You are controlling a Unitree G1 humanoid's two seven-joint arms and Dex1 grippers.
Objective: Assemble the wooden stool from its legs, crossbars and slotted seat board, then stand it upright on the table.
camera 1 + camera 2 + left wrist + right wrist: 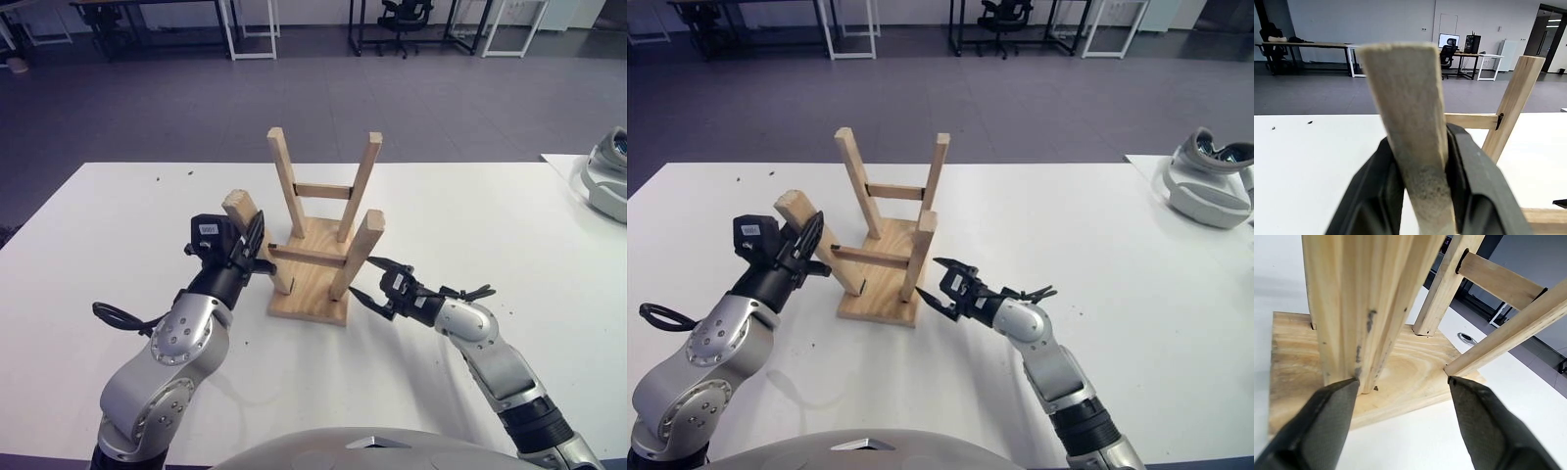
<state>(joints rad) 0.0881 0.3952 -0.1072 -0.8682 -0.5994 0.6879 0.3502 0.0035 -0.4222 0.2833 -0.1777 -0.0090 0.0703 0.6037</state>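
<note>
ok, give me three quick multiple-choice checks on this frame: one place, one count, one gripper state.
1. Where is the seat board?
A) flat on the table, under the legs
B) in the right gripper
C) standing on edge

2. How many legs point up?
A) two
B) three
C) four

3. What is the left gripper doing?
A) open, clear of the stool
B) shut on a leg
C) shut on a crossbar

1 A: the board lies flat, legs rising from it.
2 C: the head views show four uprights.
3 B: the left wrist view shows it clamping the near left leg.
</note>
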